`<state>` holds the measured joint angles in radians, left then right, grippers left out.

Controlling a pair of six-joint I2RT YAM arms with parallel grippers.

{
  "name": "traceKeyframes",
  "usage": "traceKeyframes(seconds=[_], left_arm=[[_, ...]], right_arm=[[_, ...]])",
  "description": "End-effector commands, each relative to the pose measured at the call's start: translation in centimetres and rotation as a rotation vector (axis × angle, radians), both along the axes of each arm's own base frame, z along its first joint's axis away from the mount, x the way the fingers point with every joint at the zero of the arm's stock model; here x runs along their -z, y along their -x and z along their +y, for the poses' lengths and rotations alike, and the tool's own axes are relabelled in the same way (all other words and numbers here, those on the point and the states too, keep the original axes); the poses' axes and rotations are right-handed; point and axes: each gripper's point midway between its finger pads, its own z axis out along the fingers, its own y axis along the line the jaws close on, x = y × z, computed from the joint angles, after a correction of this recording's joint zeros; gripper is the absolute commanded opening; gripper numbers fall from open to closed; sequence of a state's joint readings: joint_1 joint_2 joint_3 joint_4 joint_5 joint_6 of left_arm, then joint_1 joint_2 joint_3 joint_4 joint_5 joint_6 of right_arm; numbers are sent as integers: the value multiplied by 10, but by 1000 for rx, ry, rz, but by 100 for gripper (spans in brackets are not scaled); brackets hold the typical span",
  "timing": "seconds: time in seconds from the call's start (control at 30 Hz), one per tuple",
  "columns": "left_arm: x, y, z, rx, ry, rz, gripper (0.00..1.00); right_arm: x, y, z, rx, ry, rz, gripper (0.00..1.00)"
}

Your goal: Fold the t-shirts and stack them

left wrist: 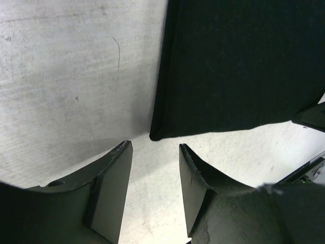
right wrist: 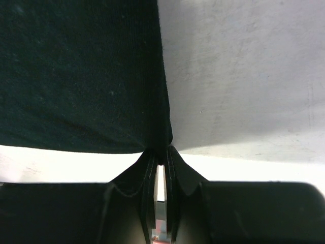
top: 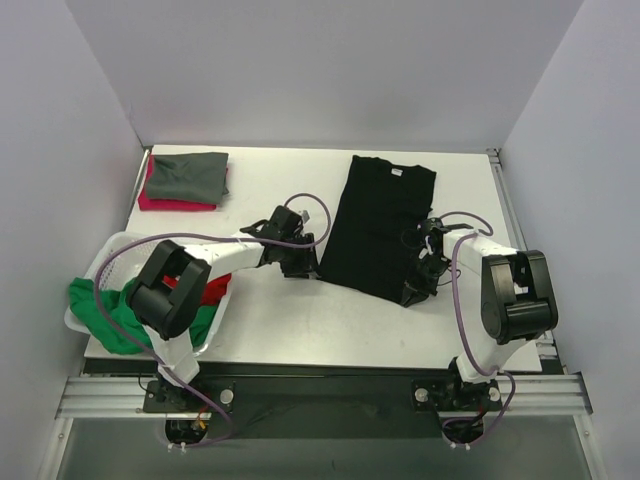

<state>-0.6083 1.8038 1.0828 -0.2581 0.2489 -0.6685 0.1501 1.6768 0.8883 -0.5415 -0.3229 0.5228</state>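
Note:
A black t-shirt (top: 378, 222) lies folded lengthwise on the white table, collar at the far end. My left gripper (top: 298, 266) is open and empty just off the shirt's near left corner (left wrist: 155, 135), which lies beyond the fingertips. My right gripper (top: 418, 290) is shut on the shirt's near right corner (right wrist: 161, 147); the black cloth (right wrist: 81, 71) fills the left of that view. A grey-green tee (top: 190, 175) lies folded on a pink-red tee (top: 160, 203) at the far left. A green tee (top: 110, 312) and a red tee (top: 205, 285) sit in the basket.
A white perforated basket (top: 112, 246) stands at the near left, the green tee spilling over its rim. Bare table (top: 300, 320) lies near the arms. Grey walls close in the left, right and far sides.

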Motion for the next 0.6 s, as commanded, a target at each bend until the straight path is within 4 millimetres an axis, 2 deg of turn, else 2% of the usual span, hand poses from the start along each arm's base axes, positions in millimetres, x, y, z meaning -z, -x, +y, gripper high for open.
traceKeyframes(seconds=[0.0,0.33,0.57], left_arm=[[-10,-13,-13,9,26,-35,52],[4,-8,-18,29,26,-2,51],[13,-2,-22,44,20,18,40]], right_arm=[[10,14,-10,-5,50,42,1],[10,15,-11,1,51,43,0],[9,14,-11,7,49,40,0]])
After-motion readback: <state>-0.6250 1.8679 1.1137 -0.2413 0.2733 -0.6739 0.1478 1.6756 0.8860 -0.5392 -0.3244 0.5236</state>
